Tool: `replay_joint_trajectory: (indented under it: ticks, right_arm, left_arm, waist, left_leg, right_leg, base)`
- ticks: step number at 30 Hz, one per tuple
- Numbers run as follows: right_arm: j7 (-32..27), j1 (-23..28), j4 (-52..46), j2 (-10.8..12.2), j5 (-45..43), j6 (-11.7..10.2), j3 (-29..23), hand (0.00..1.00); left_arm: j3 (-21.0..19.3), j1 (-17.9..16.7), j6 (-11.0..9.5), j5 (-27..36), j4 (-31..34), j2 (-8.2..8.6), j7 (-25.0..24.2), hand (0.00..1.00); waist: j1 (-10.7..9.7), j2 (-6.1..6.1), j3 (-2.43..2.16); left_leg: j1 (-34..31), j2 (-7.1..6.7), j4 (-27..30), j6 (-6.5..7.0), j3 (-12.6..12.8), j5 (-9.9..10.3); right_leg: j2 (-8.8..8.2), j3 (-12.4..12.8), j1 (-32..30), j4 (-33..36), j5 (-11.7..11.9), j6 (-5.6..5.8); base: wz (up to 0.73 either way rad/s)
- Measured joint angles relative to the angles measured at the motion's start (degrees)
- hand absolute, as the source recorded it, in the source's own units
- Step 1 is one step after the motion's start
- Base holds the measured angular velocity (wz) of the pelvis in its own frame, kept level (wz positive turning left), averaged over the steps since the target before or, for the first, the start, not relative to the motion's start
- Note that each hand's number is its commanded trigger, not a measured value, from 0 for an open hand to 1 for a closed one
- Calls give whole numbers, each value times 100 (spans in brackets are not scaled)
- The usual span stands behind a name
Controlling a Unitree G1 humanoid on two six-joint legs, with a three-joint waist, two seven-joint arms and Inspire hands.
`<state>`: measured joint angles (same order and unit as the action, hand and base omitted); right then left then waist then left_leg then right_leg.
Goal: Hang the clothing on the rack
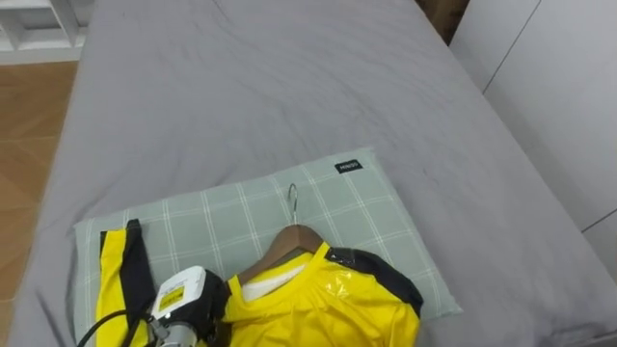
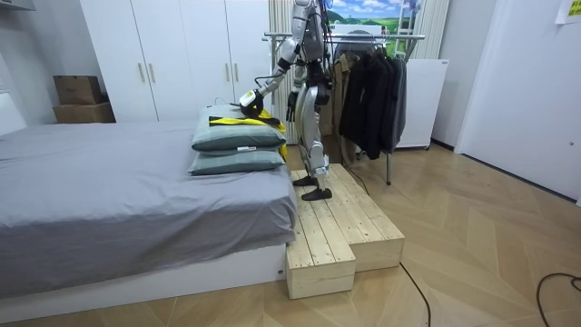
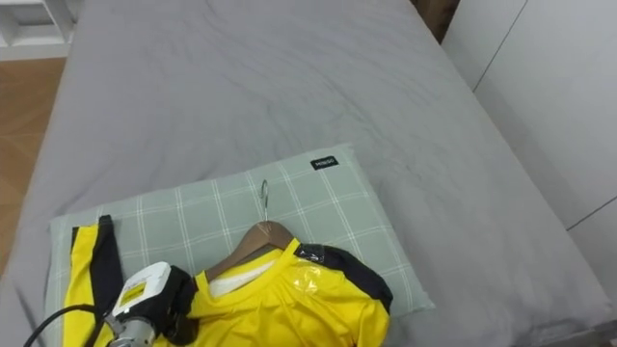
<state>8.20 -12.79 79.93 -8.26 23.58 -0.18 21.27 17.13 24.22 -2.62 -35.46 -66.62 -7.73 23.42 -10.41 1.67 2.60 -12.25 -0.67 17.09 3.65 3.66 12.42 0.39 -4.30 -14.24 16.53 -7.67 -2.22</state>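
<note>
A yellow shirt with dark trim lies on a green checked pillow at the near end of the grey bed. A wooden hanger sits in its collar, and the metal hook points up the pillow. My left hand rests on the shirt's left side by a dark strip; the wrist hides its fingers. In the room view I stand on a wooden platform beside the bed, left arm stretched to the stacked pillows. My right hand hangs by my hip.
A clothes rack with dark garments stands behind me by the window. White wardrobes line the wall and cardboard boxes sit beyond the bed. Wooden floor lies left of the bed, white wardrobe doors on the right.
</note>
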Motion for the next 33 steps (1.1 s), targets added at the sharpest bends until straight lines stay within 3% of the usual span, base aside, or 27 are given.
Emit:
replay_joint_trajectory:
  ticks: [1, 6, 12, 18, 23, 26, 33]
  right_arm:
    - [-4, 21, -3, 0, -1, -11, 0, 0]
    - [0, 236, 12, -35, 114, -115, 0, 0]
    - [5, 501, 6, -45, 126, -127, -140, 0]
    - [0, 698, -26, -110, 112, -165, -469, 0]
    - [-6, 964, -11, -167, 127, -171, -796, 0]
    - [-7, 1099, -15, -196, 62, -161, -1139, 0]
    - [-114, 1317, -81, -252, -178, -163, -1386, 0]
  left_arm:
    - [0, -21, 0, 0, 10, 0, 4, 100]
    - [0, -231, -62, 125, 27, 23, 10, 100]
    - [-14, -725, -68, 490, 384, 24, -22, 100]
    - [-21, -1043, -69, 944, 1090, -209, -30, 100]
    - [-139, -1514, -77, 1002, 1709, -259, -18, 100]
    - [-320, -1551, -100, 1001, 2078, -271, -12, 100]
    - [-586, -1702, -169, 1000, 3010, -409, 84, 100]
  waist:
    - [2, -7, -4]
    - [-2, -111, -117]
    - [5, -70, -234]
    - [13, -69, -241]
    - [24, -77, -249]
    - [150, -76, -249]
    - [247, -105, -254]
  left_leg:
    - [23, 0, -18, 0, 6, 0]
    - [317, 5, -180, -5, 104, -14]
    - [760, 12, -342, -29, 86, -32]
    - [1019, 6, -408, -28, 81, -32]
    - [1371, 11, -598, -30, 77, -30]
    - [1406, 10, -625, -29, 76, -31]
    - [1573, -1, -646, -29, -30, -31]
  right_leg:
    - [3, 14, 19, -4, 0, 0]
    - [29, 99, 283, -121, 3, 6]
    - [62, 109, 701, -318, 11, 10]
    - [63, 99, 1027, -501, 11, 12]
    - [77, 102, 1353, -621, 4, 22]
    - [77, 105, 1356, -601, 4, 22]
    - [73, 53, 1605, -697, 2, 25]
  base:
    - [-8]
    - [-10]
    - [-1]
    - [1]
    - [0]
    - [0]
    - [5]
